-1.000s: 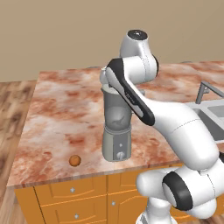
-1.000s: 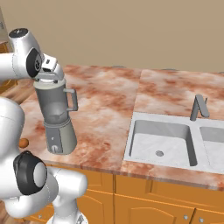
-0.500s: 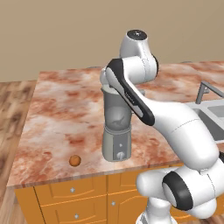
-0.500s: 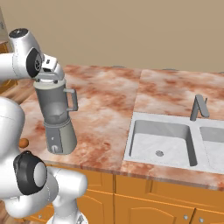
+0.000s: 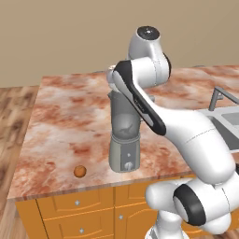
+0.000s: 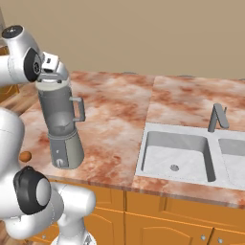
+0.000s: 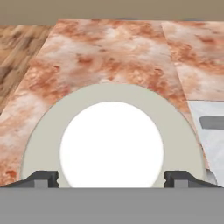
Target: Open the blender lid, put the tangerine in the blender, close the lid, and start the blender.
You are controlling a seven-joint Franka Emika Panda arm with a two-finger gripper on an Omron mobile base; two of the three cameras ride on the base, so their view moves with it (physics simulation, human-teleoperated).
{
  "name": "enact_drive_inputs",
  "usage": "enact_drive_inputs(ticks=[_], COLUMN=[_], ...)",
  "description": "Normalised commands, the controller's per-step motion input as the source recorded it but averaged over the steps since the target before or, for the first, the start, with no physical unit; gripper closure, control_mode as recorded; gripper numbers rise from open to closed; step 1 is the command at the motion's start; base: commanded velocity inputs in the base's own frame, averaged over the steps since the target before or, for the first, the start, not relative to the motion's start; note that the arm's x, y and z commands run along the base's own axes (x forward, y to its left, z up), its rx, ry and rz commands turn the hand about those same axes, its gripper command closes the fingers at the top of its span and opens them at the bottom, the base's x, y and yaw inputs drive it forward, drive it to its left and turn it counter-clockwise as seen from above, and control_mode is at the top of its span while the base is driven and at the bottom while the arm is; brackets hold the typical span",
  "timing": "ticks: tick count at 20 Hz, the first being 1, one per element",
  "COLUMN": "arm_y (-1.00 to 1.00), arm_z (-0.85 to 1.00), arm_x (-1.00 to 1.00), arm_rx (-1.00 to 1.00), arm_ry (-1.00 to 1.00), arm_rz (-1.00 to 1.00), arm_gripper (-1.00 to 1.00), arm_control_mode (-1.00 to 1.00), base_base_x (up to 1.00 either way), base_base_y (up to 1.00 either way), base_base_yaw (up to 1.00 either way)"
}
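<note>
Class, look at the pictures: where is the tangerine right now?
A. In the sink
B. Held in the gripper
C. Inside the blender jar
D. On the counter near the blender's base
D: the tangerine lies on the counter beside the blender, near the counter's front edge.

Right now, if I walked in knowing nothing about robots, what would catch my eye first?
The white arm bends over the blender near the counter's front edge, its gripper right above the lid, a fingertip on either side of the white cap. A tangerine lies on the counter left of the blender; the sink is off to its right.
</note>
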Motion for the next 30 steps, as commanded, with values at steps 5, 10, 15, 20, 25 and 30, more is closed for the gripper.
enact_drive_inputs(ticks=[5,10,15,20,25,30], arm_y=[0.00,-0.67,-1.00,-1.00,-1.00,-0.93], arm_z=[0.86,0.30,-0.22,-0.75,-1.00,-1.00], arm_x=[-0.15,-0.70,-0.78,-0.51,-0.09,0.10], arm_rx=[-0.06,-0.02,0.05,0.07,0.08,0.10], arm_ry=[-0.19,-0.06,0.02,0.05,0.11,0.20], arm_rz=[0.00,-0.04,-0.11,-0.08,-0.02,0.00], arm_gripper=[1.00,1.00,1.00,1.00,1.00,1.00], arm_control_mode=[-1.00,-1.00,-1.00,-1.00,-1.00,-1.00], base_base_x=[0.00,0.00,0.00,0.00,0.00,0.00], base_base_y=[0.00,0.00,0.00,0.00,0.00,0.00], base_base_yaw=[0.00,0.00,0.00,0.00,0.00,0.00])
